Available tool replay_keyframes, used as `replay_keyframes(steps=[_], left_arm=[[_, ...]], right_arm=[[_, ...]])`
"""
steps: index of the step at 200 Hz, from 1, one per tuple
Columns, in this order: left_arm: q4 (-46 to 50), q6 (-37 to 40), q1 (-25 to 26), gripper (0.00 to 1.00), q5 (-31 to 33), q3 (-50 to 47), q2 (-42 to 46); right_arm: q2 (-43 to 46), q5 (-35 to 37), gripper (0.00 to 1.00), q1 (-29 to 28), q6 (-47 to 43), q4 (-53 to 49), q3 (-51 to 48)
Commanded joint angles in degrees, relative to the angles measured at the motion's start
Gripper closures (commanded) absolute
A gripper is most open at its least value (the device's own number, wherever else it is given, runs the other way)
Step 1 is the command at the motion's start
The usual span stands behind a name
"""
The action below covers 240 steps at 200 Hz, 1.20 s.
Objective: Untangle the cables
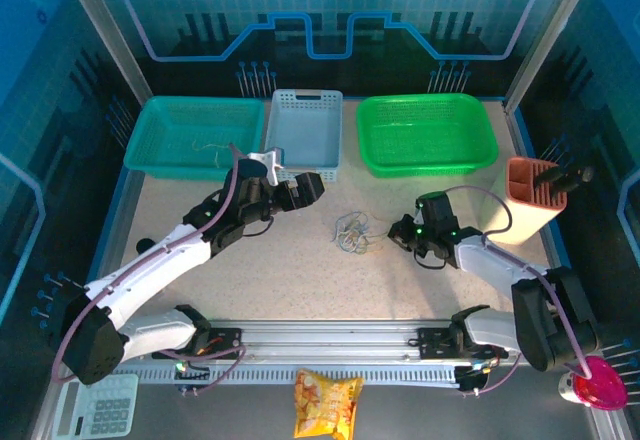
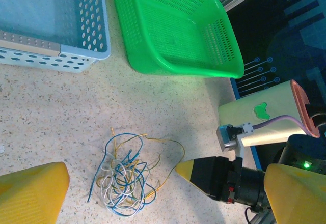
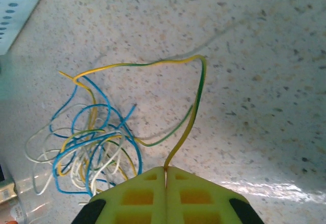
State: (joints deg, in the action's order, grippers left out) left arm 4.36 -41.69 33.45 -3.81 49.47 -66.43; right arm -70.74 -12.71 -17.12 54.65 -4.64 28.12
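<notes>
Cables (image 1: 355,230) in a loose clump on the desk (image 1: 300,280), between both arms. Right gripper (image 3: 166,169) jaws pressed together, pinching a yellow-green strand (image 3: 196,96) trailing from the clump. Left gripper (image 1: 312,188) jaws spread wide, apart from the clump.

From above and behind we look down over the whole worktop (image 1: 300,275); both wrist views sit low and close, sharing the cables (image 2: 125,175) from opposite sides.

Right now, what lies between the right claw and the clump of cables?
One yellow-green wire: pinched in the shut right claw, it arcs over the bare speckled table and into the clump of cables. The right wrist view shows this.
</notes>
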Motion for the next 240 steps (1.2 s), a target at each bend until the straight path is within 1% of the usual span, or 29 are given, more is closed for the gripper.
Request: replay_keyframes(steps=[1, 47, 79, 116, 151, 172, 187, 240], left_arm=[[-1.04, 0.29, 0.67, 0.01, 0.69, 2.06, -0.02], [-0.85, 0.07, 0.65, 0.01, 1.7, 1.11, 0.01], [-1.3, -0.4, 0.65, 0.01, 1.62, 0.85, -0.68], [-1.92, -0.13, 0.65, 0.01, 1.44, 0.49, -0.68], [-2.2, -0.04, 0.65, 0.01, 2.4, -0.39, -0.55], [-2.93, -0.92, 0.73, 0.01, 2.19, -0.84, -0.54], [-3.73, -1.54, 0.56, 0.01, 1.85, -1.01, -0.58], [-5.74, -1.34, 0.56, 0.01, -0.3, -1.64, -0.37]], right_arm=[[2.78, -0.87, 1.0, 0.61, -2.91, -2.19, 3.67], [7.33, -1.51, 1.0, -1.11, -13.29, -9.35, 14.04], [8.31, -4.21, 1.0, -4.7, -19.48, -9.51, 20.75], [9.34, -6.14, 1.0, -9.18, -23.49, -9.5, 26.51], [12.33, -8.14, 1.0, -11.41, -24.76, -5.51, 26.55], [14.66, -8.32, 1.0, -11.7, -25.04, -2.89, 25.12], [14.86, -7.15, 1.0, -11.59, -25.4, -4.08, 25.16], [17.17, -8.76, 1.0, -11.7, -23.98, 0.14, 22.75]])
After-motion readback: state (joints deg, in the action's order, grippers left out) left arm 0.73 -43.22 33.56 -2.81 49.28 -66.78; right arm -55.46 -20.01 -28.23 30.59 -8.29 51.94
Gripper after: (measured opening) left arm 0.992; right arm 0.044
